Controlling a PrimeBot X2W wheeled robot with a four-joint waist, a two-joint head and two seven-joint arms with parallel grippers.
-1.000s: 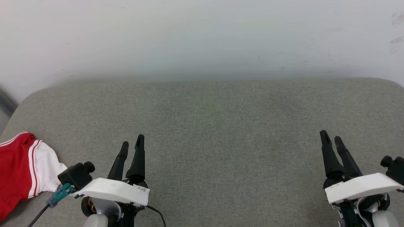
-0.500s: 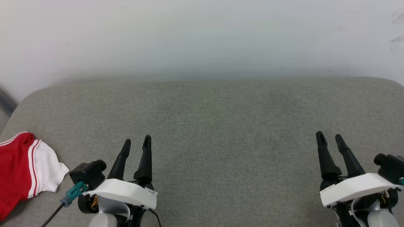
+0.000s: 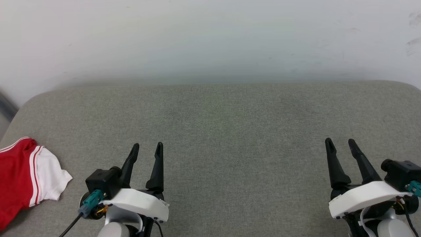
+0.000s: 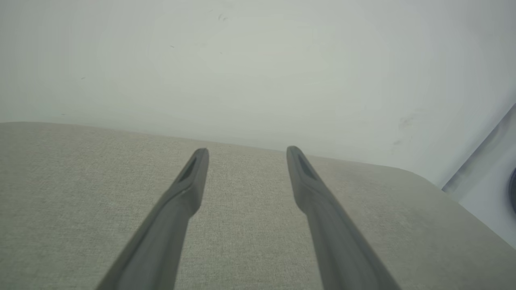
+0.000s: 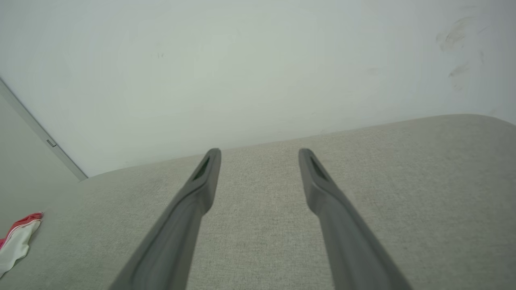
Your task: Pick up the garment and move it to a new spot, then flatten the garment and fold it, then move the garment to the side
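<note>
The garment (image 3: 23,174), red with a white sleeve and red-white stripe trim, lies bunched at the far left edge of the grey cushioned surface (image 3: 223,125); part of it runs off the picture. The right wrist view catches the garment (image 5: 18,237) at its far left. My left gripper (image 3: 147,149) stands open at the lower left, to the right of the garment and apart from it, with nothing between its fingers. The same left gripper (image 4: 246,155) shows bare cushion between its tips. At the lower right, my right gripper (image 3: 339,144) is open and empty, as the right gripper (image 5: 259,157) also shows.
A pale wall (image 3: 210,39) rises behind the cushion's far edge. The cushion's left corner is rounded, with a dark strip (image 3: 6,105) beyond it. A cable (image 3: 70,223) trails from the left wrist camera.
My left gripper has shifted right, away from the garment, and has rolled so that its fingers show wider apart. My right gripper has drifted a little left. The garment has stayed put.
</note>
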